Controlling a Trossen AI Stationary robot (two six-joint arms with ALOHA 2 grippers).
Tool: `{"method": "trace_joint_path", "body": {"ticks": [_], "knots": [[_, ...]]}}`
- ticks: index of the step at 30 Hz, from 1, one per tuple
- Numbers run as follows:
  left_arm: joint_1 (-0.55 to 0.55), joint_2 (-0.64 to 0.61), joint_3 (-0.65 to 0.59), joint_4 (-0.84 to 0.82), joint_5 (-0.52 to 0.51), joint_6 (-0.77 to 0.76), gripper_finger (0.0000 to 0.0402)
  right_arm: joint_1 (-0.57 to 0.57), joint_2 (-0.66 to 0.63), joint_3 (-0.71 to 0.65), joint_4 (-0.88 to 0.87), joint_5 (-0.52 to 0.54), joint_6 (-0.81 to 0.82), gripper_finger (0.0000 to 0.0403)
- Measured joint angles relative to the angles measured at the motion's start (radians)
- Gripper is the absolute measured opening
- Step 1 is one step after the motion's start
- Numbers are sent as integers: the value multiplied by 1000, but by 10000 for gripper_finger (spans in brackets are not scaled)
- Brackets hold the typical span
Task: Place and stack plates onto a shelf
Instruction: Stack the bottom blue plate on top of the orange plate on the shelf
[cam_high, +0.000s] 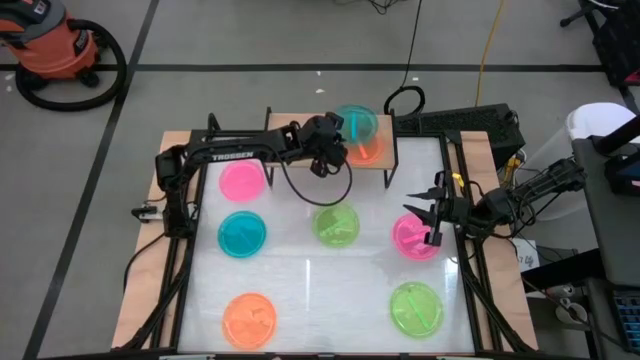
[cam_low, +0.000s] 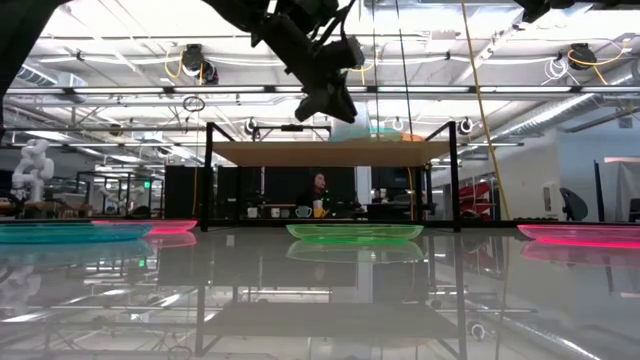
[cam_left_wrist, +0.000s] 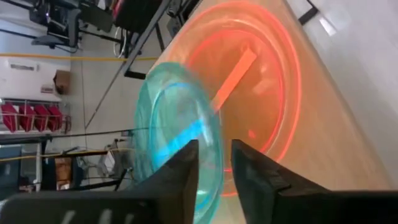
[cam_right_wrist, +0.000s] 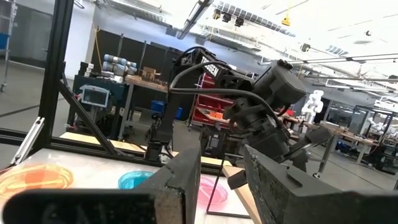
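Observation:
My left gripper (cam_high: 338, 150) reaches over the shelf (cam_high: 290, 130), a low light-wood board on black legs at the table's far edge, and is opening, letting go of a blue plate (cam_high: 353, 122). An orange plate (cam_high: 368, 152) lies flat on the shelf's right half, beneath the blue one. In the low view the shelf board (cam_low: 300, 153) stands below that gripper (cam_low: 325, 100). My right gripper (cam_high: 426, 222) hangs open above a pink plate (cam_high: 412, 240) at the table's right, touching nothing; its wrist view shows an empty gap between its fingers (cam_right_wrist: 222, 155). My left gripper's fingers stand apart at the blue plate's rim (cam_left_wrist: 210, 127). The fingers come from the table's left, slanting slightly down. The plate stands tilted on edge over the orange plate (cam_left_wrist: 261, 74). Whether its far rim touches the orange plate, I cannot tell.
Flat on the white table lie a pink plate (cam_high: 242, 180), a blue plate (cam_high: 242, 233), a green plate (cam_high: 337, 225), an orange plate (cam_high: 250, 318) and another green plate (cam_high: 416, 308). The shelf's left half is bare. Black frame rails run along both table sides.

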Motion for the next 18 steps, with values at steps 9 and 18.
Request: {"method": "trace_joint_path", "body": {"ticks": [9, 18], "knots": [[-80, -73, -2, 7, -42, -8, 140, 0, 0, 0, -15, 0, 3, 105], [-53, -167, 0, 30, -48, -90, 140, 0, 0, 0, 6, 0, 4, 105]]}}
